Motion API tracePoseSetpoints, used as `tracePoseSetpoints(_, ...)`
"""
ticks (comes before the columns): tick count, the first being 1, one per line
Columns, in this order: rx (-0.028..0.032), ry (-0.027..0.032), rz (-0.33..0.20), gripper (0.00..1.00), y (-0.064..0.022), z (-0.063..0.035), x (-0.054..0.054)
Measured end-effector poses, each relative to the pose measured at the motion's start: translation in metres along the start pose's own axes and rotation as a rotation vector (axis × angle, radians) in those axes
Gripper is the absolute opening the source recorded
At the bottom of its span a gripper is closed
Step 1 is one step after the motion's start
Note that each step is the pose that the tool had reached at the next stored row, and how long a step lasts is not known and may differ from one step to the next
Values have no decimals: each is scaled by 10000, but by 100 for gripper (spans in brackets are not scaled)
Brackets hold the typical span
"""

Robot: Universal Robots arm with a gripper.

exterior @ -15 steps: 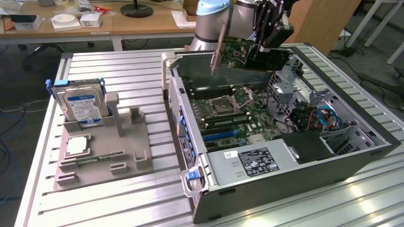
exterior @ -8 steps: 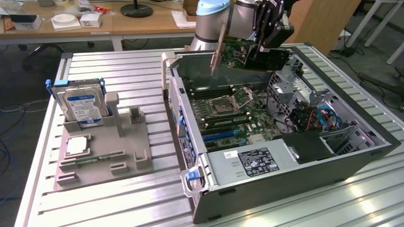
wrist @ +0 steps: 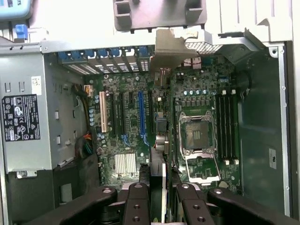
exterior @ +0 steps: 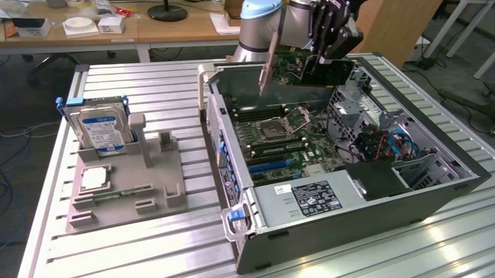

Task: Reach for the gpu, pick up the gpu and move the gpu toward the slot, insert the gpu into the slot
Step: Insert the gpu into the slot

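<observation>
Ribbed metal tabletop (exterior: 155,81) carries an open computer case (exterior: 371,226). The claw (exterior: 328,57) clamps the gpu (exterior: 294,66) edge-down above the motherboard, its long axis parallel to the blue slot (wrist: 140,117) below, slightly offset.

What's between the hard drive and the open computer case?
In the exterior view, two upright posts of the grey holder stand between the hard drive and the computer case, then a narrow strip of bare ribbed table.

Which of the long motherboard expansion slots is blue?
The blue slot, on the processor socket's side of the two black ones; the white slot lies beyond them.
</observation>
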State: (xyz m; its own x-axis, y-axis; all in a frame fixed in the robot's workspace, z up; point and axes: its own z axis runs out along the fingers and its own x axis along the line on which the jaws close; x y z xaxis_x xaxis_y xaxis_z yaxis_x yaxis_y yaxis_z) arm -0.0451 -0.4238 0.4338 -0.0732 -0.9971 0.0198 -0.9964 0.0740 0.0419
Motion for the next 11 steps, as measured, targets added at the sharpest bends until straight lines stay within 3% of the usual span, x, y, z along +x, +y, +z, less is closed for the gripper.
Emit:
tracePoseSetpoints(6,12,26,-607,26,0,0,0)
tracePoseSetpoints(11,14,28,-678,26,0,0,0)
